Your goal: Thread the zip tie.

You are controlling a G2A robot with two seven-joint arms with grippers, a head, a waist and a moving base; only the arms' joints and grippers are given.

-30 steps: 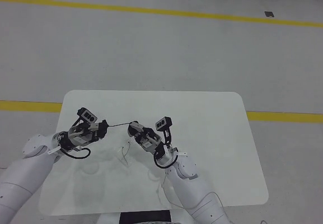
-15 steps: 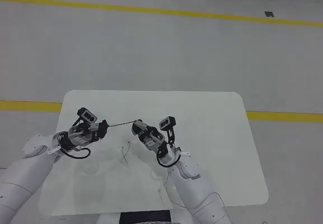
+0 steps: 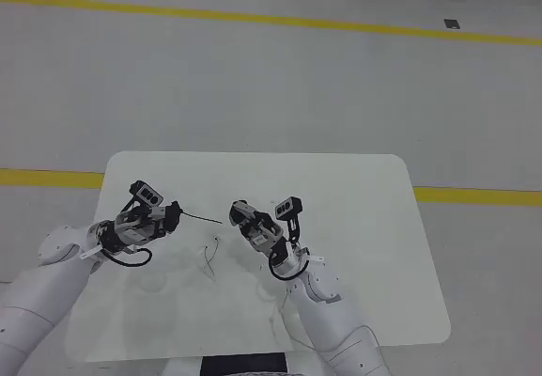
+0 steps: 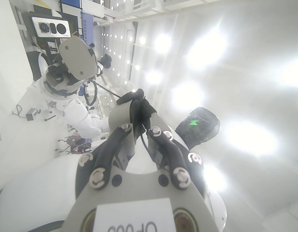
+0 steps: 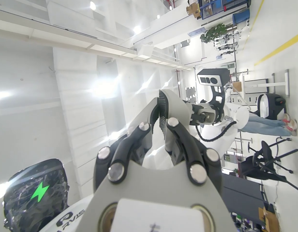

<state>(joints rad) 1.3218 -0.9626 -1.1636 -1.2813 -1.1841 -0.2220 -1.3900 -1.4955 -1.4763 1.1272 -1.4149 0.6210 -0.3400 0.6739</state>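
Note:
A thin black zip tie sticks out level over the white table, held at one end by my left gripper, which is shut on it. In the left wrist view the tie runs from the closed left gripper toward my right gripper. The right gripper hangs just beyond the tie's free tip, a small gap apart. Its pads are pressed together with nothing visible between them. The left gripper faces it.
A second thin dark tie lies loose on the table below the gap between the two grippers. The table's right half and far edge are bare white surface. Grey floor with yellow lines surrounds the table.
The right gripper has shifted right, off the zip tie's end. The tie earlier spanned between both grippers and now hangs free at its right tip. The left arm has stayed put.

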